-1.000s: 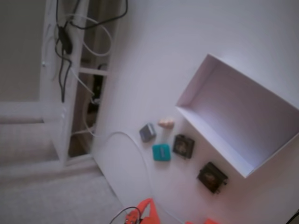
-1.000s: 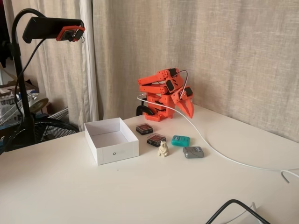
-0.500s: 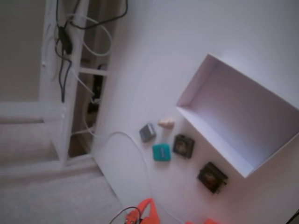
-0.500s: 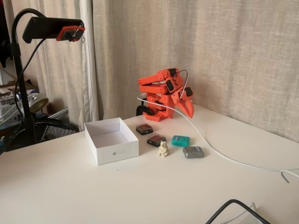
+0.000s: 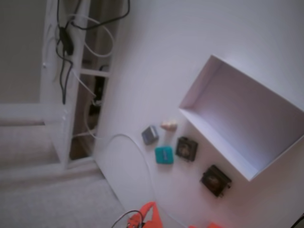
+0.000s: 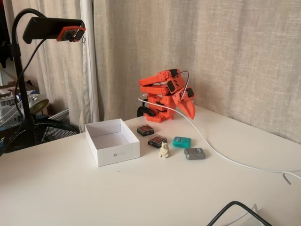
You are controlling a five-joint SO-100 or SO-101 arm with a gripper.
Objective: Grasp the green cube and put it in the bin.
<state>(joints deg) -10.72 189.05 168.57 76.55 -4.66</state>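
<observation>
The green cube lies on the white table among other small blocks, with nothing touching it. The bin, a white shallow box, stands empty a short way from it, to the left in the fixed view from the front. The orange arm is folded back over its base behind the blocks. Its gripper hangs point-down above the table, well behind the cube, fingers together and holding nothing. In the fixed view from above, only orange arm parts show at the bottom edge.
A grey cube, a small cream figurine and two dark square blocks surround the green cube. A white cable runs across the table. A camera on a stand stands at the left.
</observation>
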